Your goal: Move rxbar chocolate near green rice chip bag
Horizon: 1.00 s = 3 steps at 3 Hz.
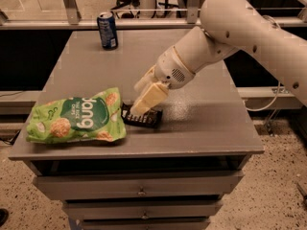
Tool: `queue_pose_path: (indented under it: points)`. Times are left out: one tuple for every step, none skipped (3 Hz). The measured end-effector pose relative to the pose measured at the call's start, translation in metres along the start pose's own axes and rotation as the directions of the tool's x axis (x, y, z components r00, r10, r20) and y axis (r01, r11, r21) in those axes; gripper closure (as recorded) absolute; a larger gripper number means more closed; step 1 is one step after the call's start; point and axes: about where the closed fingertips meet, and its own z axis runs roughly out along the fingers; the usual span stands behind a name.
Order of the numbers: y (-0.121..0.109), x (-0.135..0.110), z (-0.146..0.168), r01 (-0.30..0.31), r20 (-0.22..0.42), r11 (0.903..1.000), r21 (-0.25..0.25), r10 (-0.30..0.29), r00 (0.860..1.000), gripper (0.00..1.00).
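The rxbar chocolate [142,118], a small flat black wrapper, lies on the grey table top [201,123], its left end touching the right edge of the green rice chip bag [76,121]. The bag lies flat at the table's front left, with "dang" lettering and pictured tan chips. My gripper [144,99], cream-coloured, is at the end of the white arm that comes in from the upper right. It points down and to the left, right over the bar, and its tip hides part of the bar.
A blue soda can [108,30] stands upright at the table's back left. The table has drawers [141,190] below its front edge. A rail and shelving run behind the table.
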Motion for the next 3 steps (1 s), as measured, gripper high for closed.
queue_pose_path:
  points:
    - [-0.016,0.004,-0.017,0.006,0.006,0.9982,0.06,-0.006,1.0,0.0]
    - [-0.046,0.017,-0.055,0.008,0.04,0.9856,0.169,-0.015,0.999,0.0]
    - [-0.08,0.038,-0.108,0.003,0.085,0.9589,0.284,-0.028,0.996,0.0]
